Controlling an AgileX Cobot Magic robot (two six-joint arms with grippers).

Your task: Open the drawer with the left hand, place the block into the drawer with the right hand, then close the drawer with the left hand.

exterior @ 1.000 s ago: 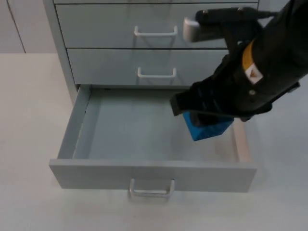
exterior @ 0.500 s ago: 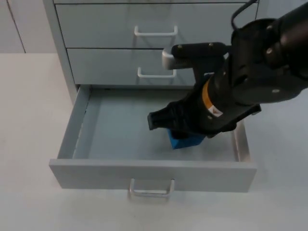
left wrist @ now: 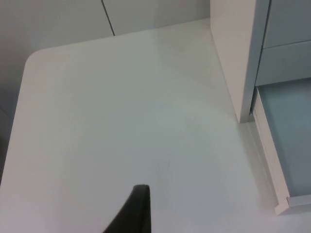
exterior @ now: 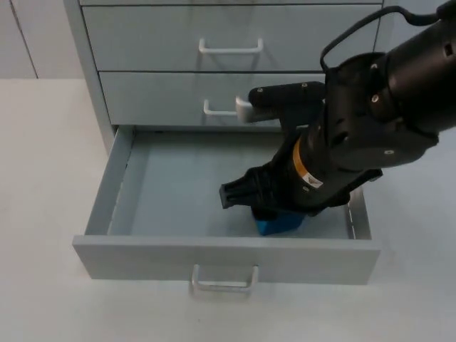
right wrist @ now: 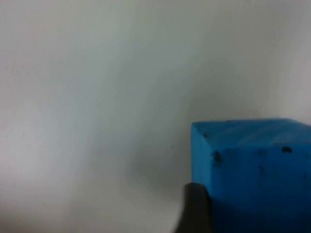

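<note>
One drawer (exterior: 178,192) stands pulled open as the right gripper (exterior: 274,214), lower than a moment ago, sinks inside, jaws clamped on the blue block (exterior: 279,224) near the floor; release looks imminent. Left gripper (left wrist: 133,211) waits beside the cabinet (left wrist: 233,53), jaws wide open.

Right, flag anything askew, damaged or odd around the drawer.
Nothing stands out. The bottom drawer is pulled out square, and the right end effector is low inside it with the blue block. The left end effector waits over bare table beside the cabinet.
</note>
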